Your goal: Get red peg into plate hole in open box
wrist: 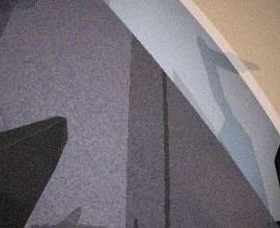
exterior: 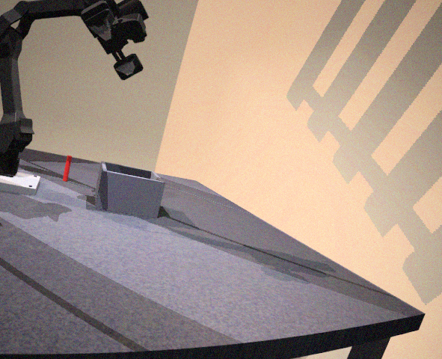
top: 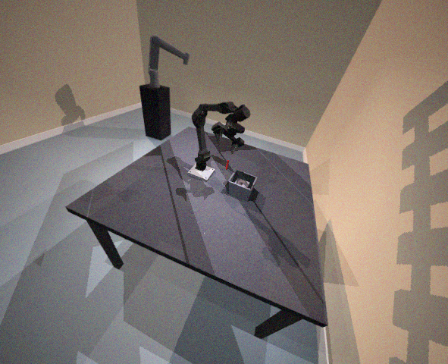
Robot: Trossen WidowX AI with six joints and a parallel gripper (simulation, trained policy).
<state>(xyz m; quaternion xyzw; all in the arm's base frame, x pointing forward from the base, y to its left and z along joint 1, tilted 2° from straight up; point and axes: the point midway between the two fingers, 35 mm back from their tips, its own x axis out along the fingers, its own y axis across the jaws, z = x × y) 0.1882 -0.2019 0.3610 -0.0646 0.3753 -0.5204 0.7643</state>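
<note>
The red peg (top: pixel 227 164) (exterior: pixel 67 168) stands upright on the table between the arm's base and the box. The grey open box (top: pixel 239 192) (exterior: pixel 132 194) stands beside it; a light plate (top: pixel 242 182) shows at its bottom in the top view, its hole too small to make out clearly. My gripper (top: pixel 226 145) (wrist: pixel 176 141) is open and empty, high above the table and well above the peg, with its fingers pointing down at a slant. The wrist view shows both fingers wide apart, but neither peg nor box.
The arm's white base plate (top: pixel 201 172) (exterior: pixel 28 184) is fixed beside the peg. The box walls rise above the table (top: pixel 145 219) (exterior: pixel 174 278). A grey arm on a black pedestal (top: pixel 157 113) stands beyond the table's back left edge. Shadows fall across the tabletop.
</note>
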